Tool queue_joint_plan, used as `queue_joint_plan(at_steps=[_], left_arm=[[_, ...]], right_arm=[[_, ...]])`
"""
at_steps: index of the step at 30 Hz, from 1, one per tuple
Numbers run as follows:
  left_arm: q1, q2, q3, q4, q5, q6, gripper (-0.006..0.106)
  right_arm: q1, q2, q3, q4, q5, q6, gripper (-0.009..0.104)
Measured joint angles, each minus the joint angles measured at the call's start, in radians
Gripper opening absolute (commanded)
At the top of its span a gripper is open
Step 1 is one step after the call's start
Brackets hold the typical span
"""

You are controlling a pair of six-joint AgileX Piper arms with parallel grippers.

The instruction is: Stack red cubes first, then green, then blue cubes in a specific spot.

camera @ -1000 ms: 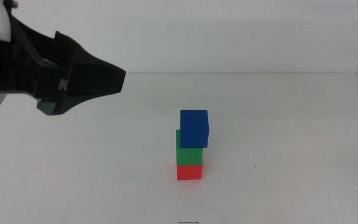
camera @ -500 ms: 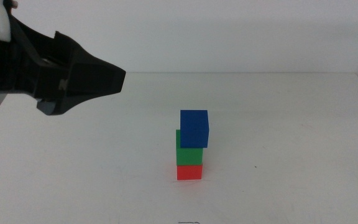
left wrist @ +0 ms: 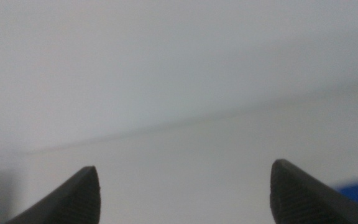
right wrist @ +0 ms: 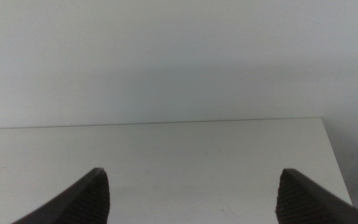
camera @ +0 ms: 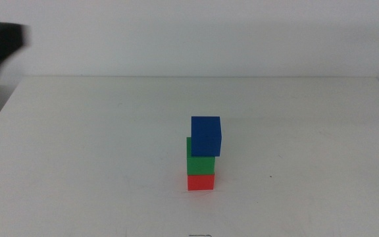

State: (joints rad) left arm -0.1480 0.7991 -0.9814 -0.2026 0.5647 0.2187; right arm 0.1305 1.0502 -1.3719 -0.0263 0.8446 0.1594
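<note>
Tower of three small matte cubes on the plain white tabletop (camera: 97, 145), right of centre.

Bright-red cube (camera: 201, 182) sits lowest, green cube (camera: 200, 164) on it, deep-blue cube (camera: 206, 135) on top, overhanging slightly rightward. Left gripper (left wrist: 182, 186) and right gripper (right wrist: 191, 190) both gape wide, holding nothing; the left shows as a dark blur at the table's far-left corner.

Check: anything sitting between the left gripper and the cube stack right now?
Nothing visible. The left gripper, jaws open and empty, is at the table's far left edge; only bare white table lies between it and the stack: blue cube on green cube on red cube.
</note>
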Motion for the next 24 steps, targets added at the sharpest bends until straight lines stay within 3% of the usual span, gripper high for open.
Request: queue_joint_plan(at_steps=[4,8,24], left_arm=[[0.151,-0.101,0.111,0.085,-0.083,-0.015,0.094],[0.228,-0.175,0.181,0.102,-0.094,-0.016,0.094],[0.242,-0.239,0.257,0.142,-0.095,-0.019,0.094]], right_arm=[[0.000,0.000,0.000,0.000,0.000,0.000,0.071],[0.000,0.000,0.000,0.000,0.000,0.000,0.071],[0.000,-0.025,0.059,-0.003,-0.050,0.000,0.071]])
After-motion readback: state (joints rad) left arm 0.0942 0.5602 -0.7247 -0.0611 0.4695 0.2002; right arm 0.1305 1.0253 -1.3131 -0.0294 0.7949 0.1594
